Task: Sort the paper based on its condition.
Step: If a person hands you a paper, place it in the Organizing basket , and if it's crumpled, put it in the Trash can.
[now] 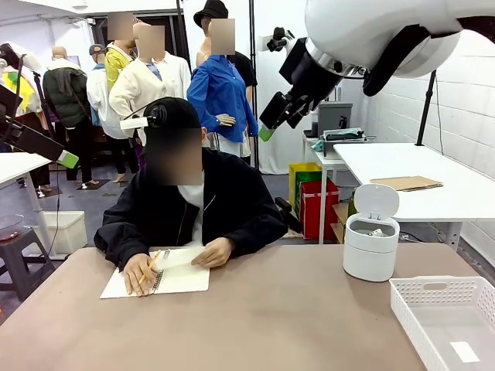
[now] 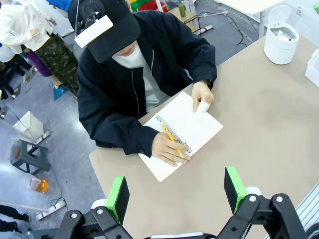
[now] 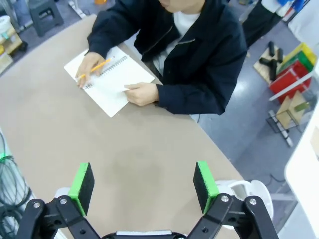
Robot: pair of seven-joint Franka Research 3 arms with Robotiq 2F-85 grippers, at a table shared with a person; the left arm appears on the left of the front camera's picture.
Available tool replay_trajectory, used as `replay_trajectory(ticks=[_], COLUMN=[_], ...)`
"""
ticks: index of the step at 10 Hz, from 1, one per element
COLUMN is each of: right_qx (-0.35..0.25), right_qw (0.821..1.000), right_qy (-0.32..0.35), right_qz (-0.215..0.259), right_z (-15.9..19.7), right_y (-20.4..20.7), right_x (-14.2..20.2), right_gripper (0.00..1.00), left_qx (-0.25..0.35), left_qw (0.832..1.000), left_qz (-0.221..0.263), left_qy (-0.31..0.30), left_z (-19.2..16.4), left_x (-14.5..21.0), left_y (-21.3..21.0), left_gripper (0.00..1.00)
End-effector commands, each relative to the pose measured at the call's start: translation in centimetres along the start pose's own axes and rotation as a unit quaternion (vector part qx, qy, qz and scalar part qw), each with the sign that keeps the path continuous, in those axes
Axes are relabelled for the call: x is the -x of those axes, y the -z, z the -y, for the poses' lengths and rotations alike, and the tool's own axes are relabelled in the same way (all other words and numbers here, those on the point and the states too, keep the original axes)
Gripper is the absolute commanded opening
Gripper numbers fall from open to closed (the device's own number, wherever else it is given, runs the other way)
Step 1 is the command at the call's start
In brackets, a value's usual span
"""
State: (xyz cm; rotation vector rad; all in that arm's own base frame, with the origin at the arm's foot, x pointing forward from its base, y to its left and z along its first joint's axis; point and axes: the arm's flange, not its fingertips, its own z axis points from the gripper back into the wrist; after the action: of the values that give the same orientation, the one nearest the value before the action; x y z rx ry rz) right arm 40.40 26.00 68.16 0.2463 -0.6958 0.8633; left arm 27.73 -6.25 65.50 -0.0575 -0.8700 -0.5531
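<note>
The paper may be the pale lumps [image 1: 374,230] inside the open white bin [image 1: 370,259], but they are too small to tell. My left gripper [image 2: 174,191] is open and empty, high above the table's left end, looking down on the seated person. In the front view it hangs at the far left [image 1: 66,158]. My right gripper [image 3: 142,181] is open too, with nothing between its green pads, high over the table's right part [image 1: 274,124]. The bin [image 3: 249,191] sits just past its right finger, and it also stands at the table's far corner [image 2: 280,45] in the left wrist view.
A person at the far side writes with a pencil [image 1: 147,267] in a white spiral notebook [image 1: 182,270], one hand resting on the page. A white slotted basket [image 1: 402,309] stands at the front right. A tan cardboard sheet [image 1: 406,183] lies on the white table behind.
</note>
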Motion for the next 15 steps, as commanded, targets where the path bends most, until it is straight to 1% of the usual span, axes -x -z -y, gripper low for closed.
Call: replay_trajectory(ticks=[1, 2, 3, 15], right_qx=[-0.019, -0.019, -0.003, -0.003], right_qw=[1.000, 0.999, 1.000, 1.000], right_qy=[0.021, 0.021, 0.004, 0.004], right_qz=[-0.012, -0.026, -0.004, -0.004], right_z=[0.9, 1.6, 0.3, 0.3], right_y=[-0.1, 0.6, -0.2, -0.2], right_x=[-0.8, -0.2, -0.2, -0.2], right_gripper=[1.00, 1.00, 1.00, 1.00], left_qx=[0.002, 0.002, 0.002, 0.002], left_qw=[1.000, 1.000, 1.000, 1.000], left_qz=[-0.003, -0.003, -0.003, -0.003], left_qy=[-0.001, -0.001, -0.001, -0.001], left_z=[0.0, 0.0, 0.0, 0.0], left_x=[0.2, 0.2, 0.2, 0.2], left_y=[-0.1, -0.1, -0.1, -0.1], left_gripper=[1.00, 1.00, 1.00, 1.00])
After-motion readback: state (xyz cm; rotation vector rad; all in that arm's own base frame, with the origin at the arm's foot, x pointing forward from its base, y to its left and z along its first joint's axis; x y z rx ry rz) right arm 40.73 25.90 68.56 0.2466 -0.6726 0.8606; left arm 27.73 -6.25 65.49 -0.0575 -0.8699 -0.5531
